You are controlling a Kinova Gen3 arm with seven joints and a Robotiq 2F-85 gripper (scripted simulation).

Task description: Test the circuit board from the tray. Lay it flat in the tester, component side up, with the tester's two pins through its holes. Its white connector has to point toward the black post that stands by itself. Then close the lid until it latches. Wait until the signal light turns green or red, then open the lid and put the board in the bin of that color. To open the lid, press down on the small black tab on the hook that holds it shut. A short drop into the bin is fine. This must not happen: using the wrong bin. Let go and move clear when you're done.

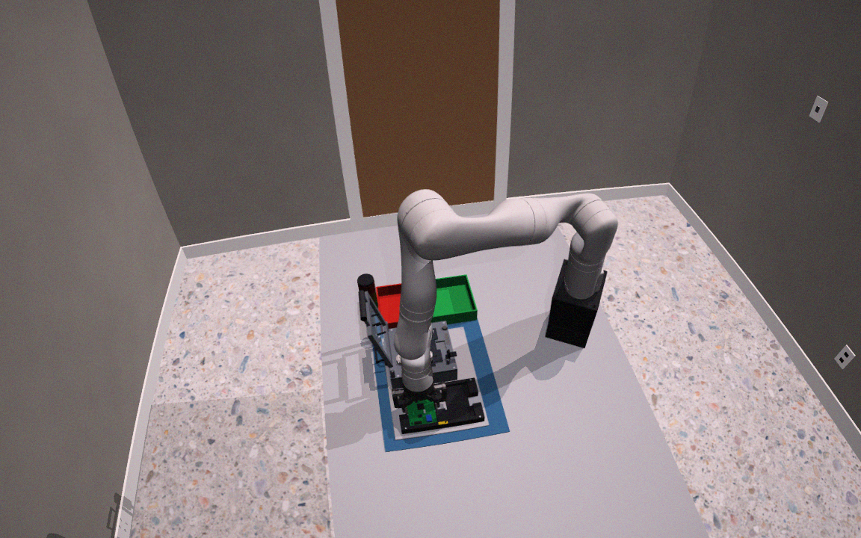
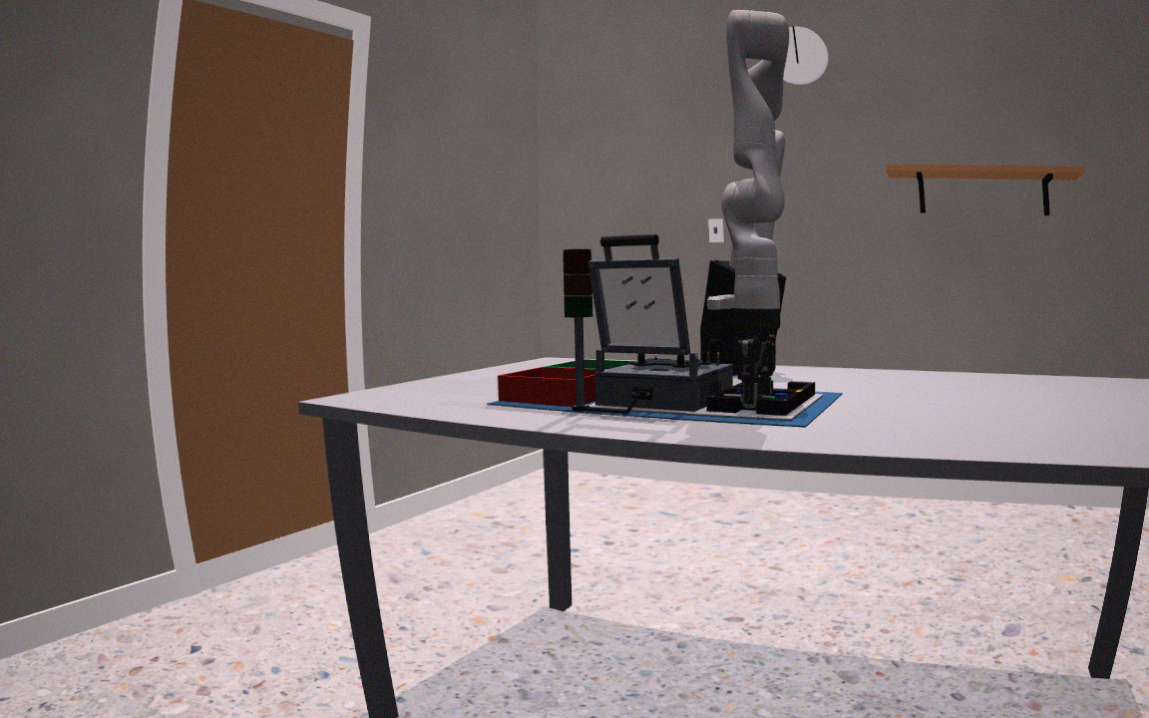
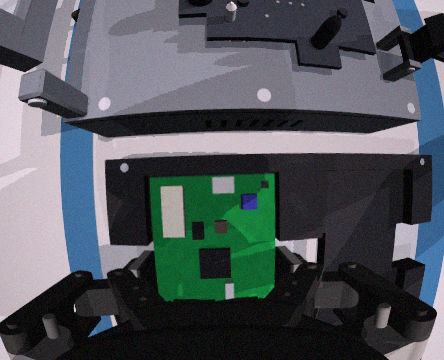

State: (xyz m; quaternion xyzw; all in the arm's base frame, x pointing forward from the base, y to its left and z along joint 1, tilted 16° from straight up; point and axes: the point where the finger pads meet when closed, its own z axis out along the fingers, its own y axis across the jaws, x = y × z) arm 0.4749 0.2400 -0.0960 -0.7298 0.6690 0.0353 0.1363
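The green board lies component side up in the left part of the black tray. Its white connector is at the board's upper left in the wrist view. My gripper is open, lowered at the tray, its fingers close beside the board's left and right edges; contact is unclear. The tester has its lid standing open. A black post and a silver pin show on it. The signal light is unlit.
The red bin and green bin stand beyond the tester. A black hook projects at the tester's right in the wrist view. The raised lid and signal light stand tall on the other side. A blue-bordered mat lies beneath.
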